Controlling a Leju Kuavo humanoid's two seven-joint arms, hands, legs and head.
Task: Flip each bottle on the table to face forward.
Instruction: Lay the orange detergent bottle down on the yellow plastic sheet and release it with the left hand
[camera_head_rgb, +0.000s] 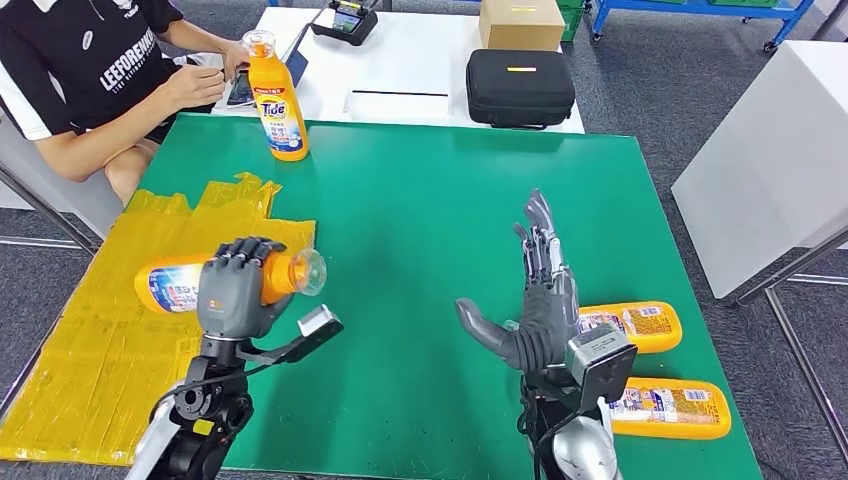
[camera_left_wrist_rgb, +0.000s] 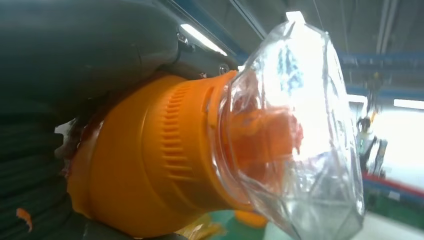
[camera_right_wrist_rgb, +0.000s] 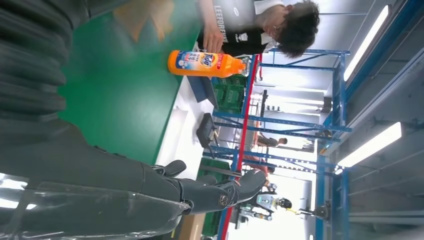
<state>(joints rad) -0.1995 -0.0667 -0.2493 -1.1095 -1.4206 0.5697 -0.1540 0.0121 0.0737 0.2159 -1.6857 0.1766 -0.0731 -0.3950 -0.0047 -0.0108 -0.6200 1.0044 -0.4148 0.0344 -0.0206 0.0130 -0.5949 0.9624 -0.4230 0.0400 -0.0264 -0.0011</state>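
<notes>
The left robot hand (camera_head_rgb: 232, 290) grips an orange bottle (camera_head_rgb: 180, 284) lying sideways above the yellow sheet (camera_head_rgb: 90, 350), clear cap (camera_head_rgb: 308, 271) pointing right. The right robot hand (camera_head_rgb: 530, 310) hovers spread, holding nothing, over the green bench (camera_head_rgb: 420, 200).

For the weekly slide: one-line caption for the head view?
Left hand grips a lying orange bottle over yellow sheeting; right hand open above green table; one Tide bottle upright, two lying at right.
</notes>
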